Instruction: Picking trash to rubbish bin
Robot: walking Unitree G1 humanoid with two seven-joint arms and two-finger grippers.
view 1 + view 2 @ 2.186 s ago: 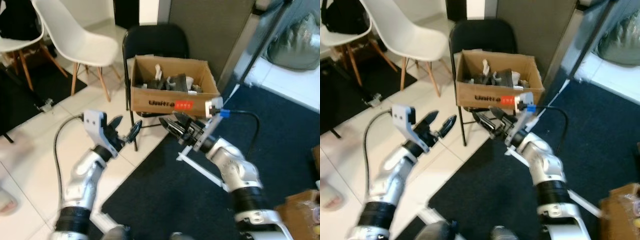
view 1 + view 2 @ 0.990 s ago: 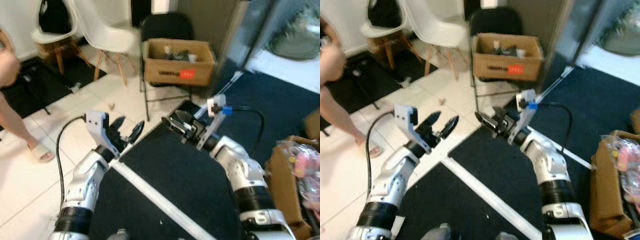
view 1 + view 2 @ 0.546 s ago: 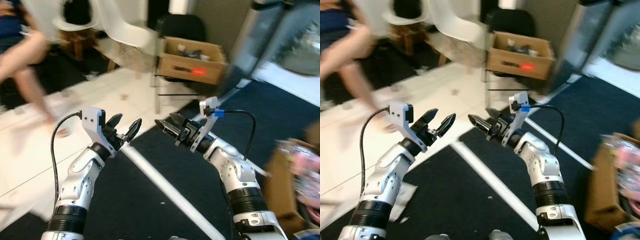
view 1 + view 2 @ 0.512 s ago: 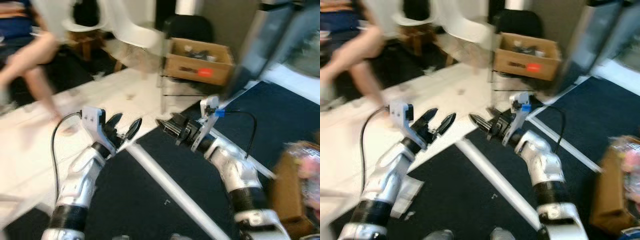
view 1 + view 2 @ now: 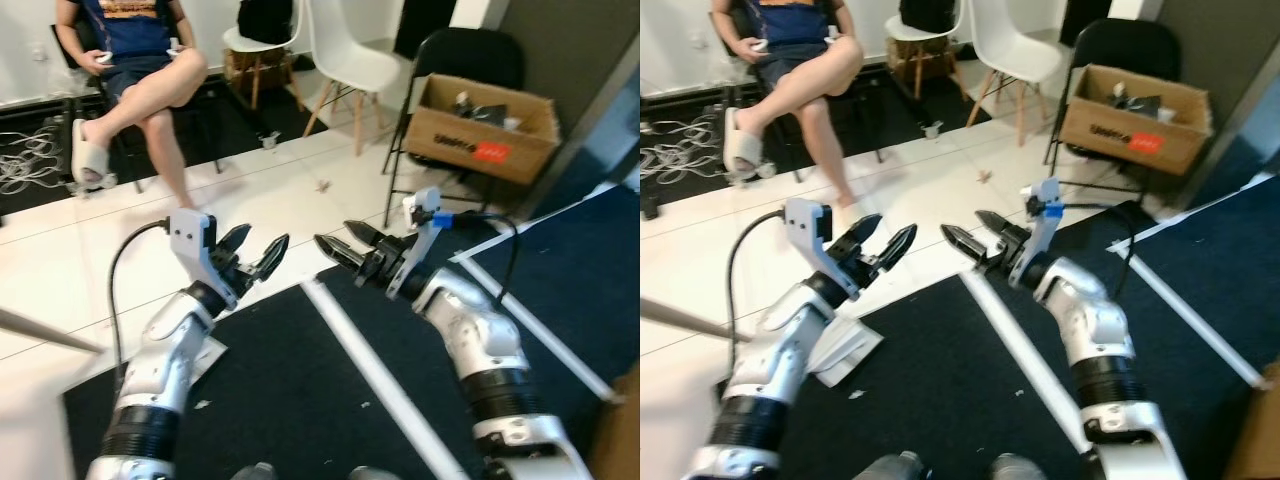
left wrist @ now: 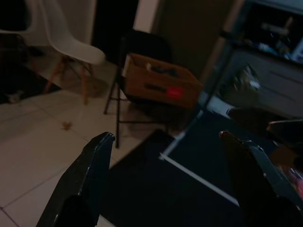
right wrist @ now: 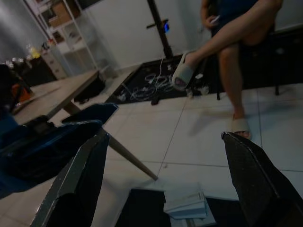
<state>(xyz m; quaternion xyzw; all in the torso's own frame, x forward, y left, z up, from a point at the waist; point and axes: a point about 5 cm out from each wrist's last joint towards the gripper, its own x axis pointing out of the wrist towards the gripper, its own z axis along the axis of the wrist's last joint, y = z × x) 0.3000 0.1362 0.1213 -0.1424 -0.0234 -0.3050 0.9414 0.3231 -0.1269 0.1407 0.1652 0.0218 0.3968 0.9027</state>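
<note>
A flat white paper packet lies where the pale tiles meet the dark carpet, just beside my left forearm; it is the white packet in the right wrist view. A small scrap lies on the tiles farther off. An open cardboard box with a red label holds several items and sits on a black folding chair at the far right. My left gripper and right gripper hover in front of me above the carpet edge, both open and holding nothing.
A person sits at the far left with legs crossed, one sandalled foot on the tiles. White chairs stand behind. Cables lie at the left. A white strip runs across the carpet. A slanted pale table leg crosses the near left.
The camera has swung left: the box on the chair now sits at the upper right and the seated person is in view. Both grippers keep the same open pose.
</note>
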